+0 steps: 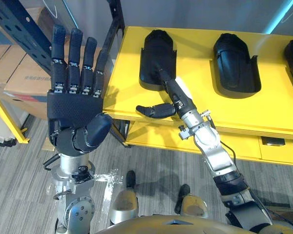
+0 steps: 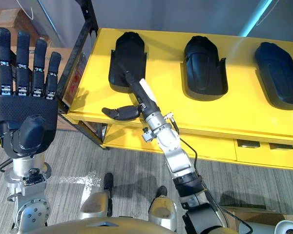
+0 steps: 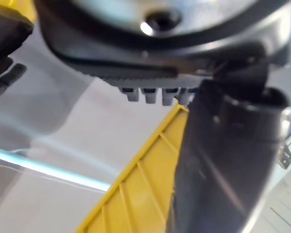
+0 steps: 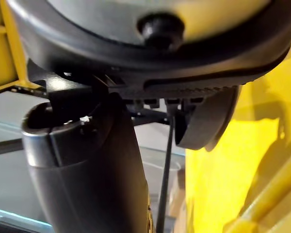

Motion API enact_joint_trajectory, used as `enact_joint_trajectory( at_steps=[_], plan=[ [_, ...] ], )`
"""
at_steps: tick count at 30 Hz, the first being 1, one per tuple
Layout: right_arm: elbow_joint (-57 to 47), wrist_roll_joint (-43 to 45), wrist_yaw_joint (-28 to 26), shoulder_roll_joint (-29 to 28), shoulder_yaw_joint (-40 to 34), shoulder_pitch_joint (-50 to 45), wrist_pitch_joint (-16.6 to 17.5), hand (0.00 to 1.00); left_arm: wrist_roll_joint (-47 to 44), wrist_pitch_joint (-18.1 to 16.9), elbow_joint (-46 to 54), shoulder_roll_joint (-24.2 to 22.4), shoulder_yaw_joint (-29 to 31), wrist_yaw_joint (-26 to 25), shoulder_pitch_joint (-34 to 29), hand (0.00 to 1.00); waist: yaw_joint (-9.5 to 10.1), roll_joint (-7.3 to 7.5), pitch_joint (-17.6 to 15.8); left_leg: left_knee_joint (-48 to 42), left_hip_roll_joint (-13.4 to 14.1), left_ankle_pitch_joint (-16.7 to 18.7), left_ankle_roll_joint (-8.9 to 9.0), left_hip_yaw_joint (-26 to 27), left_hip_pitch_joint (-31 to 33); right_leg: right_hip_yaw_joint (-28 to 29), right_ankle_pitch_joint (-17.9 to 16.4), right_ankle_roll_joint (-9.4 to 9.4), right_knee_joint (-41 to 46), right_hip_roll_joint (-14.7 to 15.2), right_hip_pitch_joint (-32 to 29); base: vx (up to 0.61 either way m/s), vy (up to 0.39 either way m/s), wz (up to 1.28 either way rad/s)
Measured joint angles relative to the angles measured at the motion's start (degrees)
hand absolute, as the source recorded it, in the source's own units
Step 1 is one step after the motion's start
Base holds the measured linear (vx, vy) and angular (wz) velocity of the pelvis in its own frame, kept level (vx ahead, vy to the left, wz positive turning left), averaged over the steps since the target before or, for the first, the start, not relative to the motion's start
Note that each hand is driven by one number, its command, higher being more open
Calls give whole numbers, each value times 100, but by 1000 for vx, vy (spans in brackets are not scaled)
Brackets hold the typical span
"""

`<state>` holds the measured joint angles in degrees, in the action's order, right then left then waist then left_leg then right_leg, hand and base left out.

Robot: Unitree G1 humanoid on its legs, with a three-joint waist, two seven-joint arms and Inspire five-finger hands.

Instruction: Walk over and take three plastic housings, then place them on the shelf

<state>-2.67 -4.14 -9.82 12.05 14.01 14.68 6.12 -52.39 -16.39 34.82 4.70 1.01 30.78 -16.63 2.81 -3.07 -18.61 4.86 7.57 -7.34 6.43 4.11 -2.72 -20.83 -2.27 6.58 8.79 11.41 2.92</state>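
Three black plastic housings lie in a row on the yellow shelf top [image 1: 200,44]: the left one [image 1: 154,53], the middle one [image 1: 236,63] and the right one [image 2: 281,73]. My right hand [image 1: 178,95] reaches over the shelf's front edge. Its straight fingers hover above the near end of the left housing, and its thumb [image 1: 156,110] sticks out sideways over the edge. That hand is open and grips nothing. My left hand [image 1: 75,102] is raised left of the shelf, palm towards the camera, fingers spread straight up and empty.
A lower yellow level [image 1: 249,146] sits under the top board. A dark rack post [image 2: 80,44] stands at the shelf's left corner. Cardboard boxes [image 1: 24,73] sit on a blue rack at the far left, over grey striped floor [image 1: 151,165].
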Motion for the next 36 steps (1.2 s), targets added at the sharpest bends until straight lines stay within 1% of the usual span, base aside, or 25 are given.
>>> enact_joint_trajectory(
  at_steps=[1, 2, 3, 6, 8, 10, 11, 14, 17, 21, 25, 28, 30, 31, 33, 36],
  plan=[
    [-65, -1, -95, 16, 15, -86, -27, 100, 0, 19, 1, 0, 3, 23, -25, 100, 2, 27, 58, 1, 2, 19, 1, 33, -10, 22, 22, 9, -60, -13, 19, 16, -7, -17],
    [-112, -2, -237, 65, 26, -180, -39, 100, 2, 39, 1, 0, 2, 97, -98, 100, -7, 88, 161, 1, 12, 39, 1, 81, -4, 60, 80, 8, -170, -42, 30, 19, -6, -15],
    [-144, -3, -268, 72, 24, -229, -49, 100, 4, 53, 1, 1, 0, 115, -124, 100, -4, 115, 206, 1, 15, 45, 2, 95, 6, 69, 109, 11, -224, -53, 34, 34, -6, -11],
    [-252, 1, -273, 187, 14, -339, -50, 100, 2, 68, 1, 5, 17, 139, -150, 100, -5, 235, 298, 2, -2, 72, -5, 115, -82, 70, 174, 35, -378, -60, 185, 20, -4, -2],
    [-253, 28, -234, 177, 9, -339, -27, 100, 3, 72, 1, 4, 45, 140, -151, 100, -2, 260, 365, 3, -3, 93, -4, 130, -125, 76, 184, 36, -414, -64, 237, 4, -6, -5],
    [-260, 120, -194, 161, 9, -338, 57, 100, 2, 76, 1, 2, 102, 140, -151, 100, 13, 263, 442, 6, -2, 114, 2, 150, -170, 87, 184, 37, -435, -67, 284, -12, -11, -4],
    [-266, 121, -174, 146, 14, -338, 114, 100, 2, 124, 1, 0, 141, 140, -150, 100, 14, 259, 534, 18, -1, 125, 4, 154, -176, 85, 210, 47, -505, -81, 321, 0, 0, 0],
    [-292, 125, -148, 117, 7, -338, 180, 100, 3, 181, 1, -21, 181, 143, -151, 100, 16, 253, 695, 20, 5, 132, 3, 176, -173, 94, 267, 39, -611, -104, 350, -2, -5, -2],
    [-300, 119, -101, 86, 7, -338, 182, 100, 7, 303, 0, -28, 179, 143, -151, 100, 14, 233, 782, 21, 6, 130, 3, 180, -182, 99, 274, 38, -611, -105, 356, -1, -3, -1],
    [-299, 7, 5, 66, 5, -332, 239, 100, 6, 353, -1, -28, 189, 143, -151, 100, 14, 218, 878, 23, 7, 128, 2, 180, -179, 98, 284, 38, -628, -107, 360, 0, 0, 0],
    [-323, 10, -258, 113, 2, -271, 424, 100, 6, 390, -2, -25, 209, 143, -151, 100, 11, 222, 928, 25, 14, 129, 3, 180, -175, 86, 334, 34, -764, -139, 420, 0, 0, 0],
    [-684, 87, -459, 268, -17, -381, 428, 100, 30, 388, -2, -17, 208, 142, -150, 100, 15, 232, 945, 25, 16, 130, 5, 196, -164, 94, 366, 31, -814, -149, 422, 0, 0, 0],
    [-1221, 382, -604, 372, -180, -794, 481, 100, 131, 382, -2, 1, 207, 142, -151, 100, 12, 262, 985, 25, 15, 141, 12, 207, -160, 99, 368, 33, -836, -150, 422, 0, 0, 0],
    [-1329, 479, -623, 387, -234, -911, 511, 100, 132, 382, -2, 13, 207, 142, -150, 100, 7, 267, 998, 25, 15, 147, 13, 217, -161, 106, 370, 36, -846, -150, 421, 15, -7, -5],
    [-1592, 696, -690, 395, -499, -1256, 614, 100, 147, 365, -1, 69, 213, 147, -150, 100, -44, 279, 1072, 26, 13, 168, 15, 286, -167, 165, 396, 42, -895, -152, 415, 13, -4, -12],
    [-1620, 919, -730, 388, -766, -1389, 652, 100, 323, 360, 29, 98, 234, 183, -143, 100, -148, 281, 1173, 26, 11, 196, 16, 355, -184, 228, 409, 46, -925, -151, 411, 6, -1, -12]
  ],
)
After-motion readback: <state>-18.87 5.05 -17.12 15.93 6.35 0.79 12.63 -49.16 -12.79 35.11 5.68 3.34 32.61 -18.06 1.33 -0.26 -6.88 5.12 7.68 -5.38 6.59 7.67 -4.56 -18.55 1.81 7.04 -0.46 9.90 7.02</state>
